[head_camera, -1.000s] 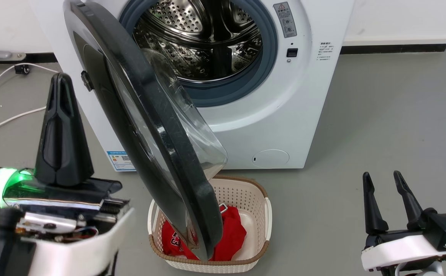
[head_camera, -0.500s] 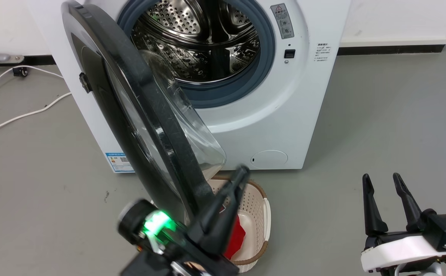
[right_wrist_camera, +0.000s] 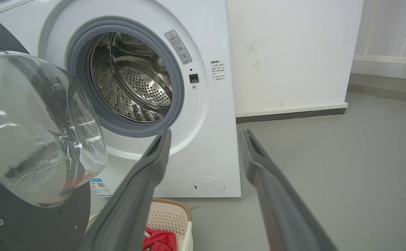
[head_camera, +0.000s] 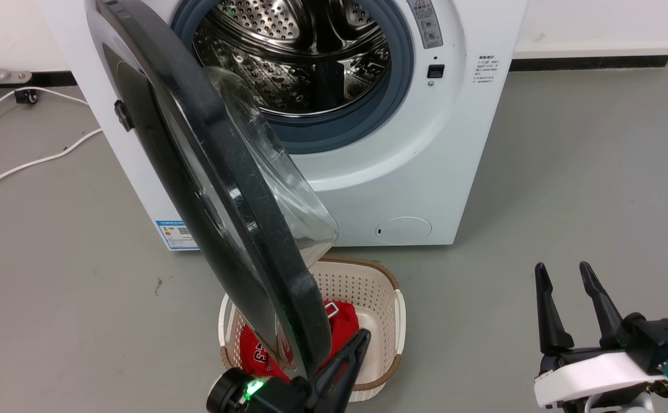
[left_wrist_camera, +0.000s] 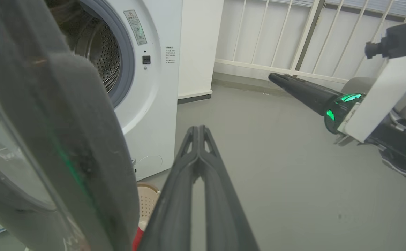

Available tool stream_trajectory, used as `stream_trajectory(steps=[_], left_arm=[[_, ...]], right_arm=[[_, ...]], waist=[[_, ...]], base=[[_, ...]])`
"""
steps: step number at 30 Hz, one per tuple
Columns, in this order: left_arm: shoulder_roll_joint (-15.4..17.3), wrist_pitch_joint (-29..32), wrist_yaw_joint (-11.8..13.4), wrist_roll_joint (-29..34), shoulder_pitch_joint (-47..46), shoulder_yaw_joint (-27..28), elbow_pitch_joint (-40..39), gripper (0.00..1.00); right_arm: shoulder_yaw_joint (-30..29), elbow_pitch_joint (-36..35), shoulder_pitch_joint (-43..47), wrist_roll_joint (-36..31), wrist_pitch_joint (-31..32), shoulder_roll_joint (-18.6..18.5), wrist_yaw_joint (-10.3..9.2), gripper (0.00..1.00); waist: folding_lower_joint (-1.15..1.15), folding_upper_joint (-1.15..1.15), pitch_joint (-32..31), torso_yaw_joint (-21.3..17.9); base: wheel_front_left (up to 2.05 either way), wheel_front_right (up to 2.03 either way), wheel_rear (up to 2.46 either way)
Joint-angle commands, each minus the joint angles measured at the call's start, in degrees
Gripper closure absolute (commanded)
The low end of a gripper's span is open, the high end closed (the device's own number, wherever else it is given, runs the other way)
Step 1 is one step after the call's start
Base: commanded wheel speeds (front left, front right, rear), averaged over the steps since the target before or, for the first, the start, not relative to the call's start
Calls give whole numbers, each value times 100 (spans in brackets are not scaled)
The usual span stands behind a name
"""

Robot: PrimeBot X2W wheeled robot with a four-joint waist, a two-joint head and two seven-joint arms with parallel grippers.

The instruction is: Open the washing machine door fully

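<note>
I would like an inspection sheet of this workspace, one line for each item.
Surface: grey floor, a few small marks.
Job's things: washing machine door swung partly open, standing out from the washing machine; drum looks empty.
Clutter: cream basket holding a red garment, under the door's lower edge.
Grippers: left gripper, jaws shut, beside the door's lower rim, contact unclear; right gripper, jaws open, empty, apart from the door.
Cables: white cable on the floor left of the machine.
Surroundings: white wall, railing.

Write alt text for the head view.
The washing machine door stands open on the washing machine, above a cream laundry basket with red clothing. The left gripper, shut, is near its lower edge; the right gripper is open.
</note>
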Motion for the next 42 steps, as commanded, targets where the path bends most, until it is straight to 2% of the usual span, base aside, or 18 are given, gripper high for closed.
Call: stream_trajectory(steps=[1,13,25,33,42], left_arm=[[-63,-76,73,51,-184,50,161,100],[-337,-362,501,38,-850,345,1308,100],[-273,-428,586,-22,-494,522,1028,100],[-139,-425,759,-35,184,660,424,100],[107,-378,913,-108,638,819,77,100]], right_arm=[[23,22,-120,26,-31,9,-2,0],[131,227,-144,143,-33,9,-2,0],[149,326,-96,242,-18,9,-2,0],[129,346,47,272,8,9,-2,0],[64,329,59,294,30,8,-2,0]], waist=[[0,0,14,-15],[0,0,30,-85],[0,0,-32,86],[0,0,-143,473],[0,0,-84,1280]], base=[[0,0,0],[0,0,0],[0,0,0],[0,0,0],[0,0,0]])
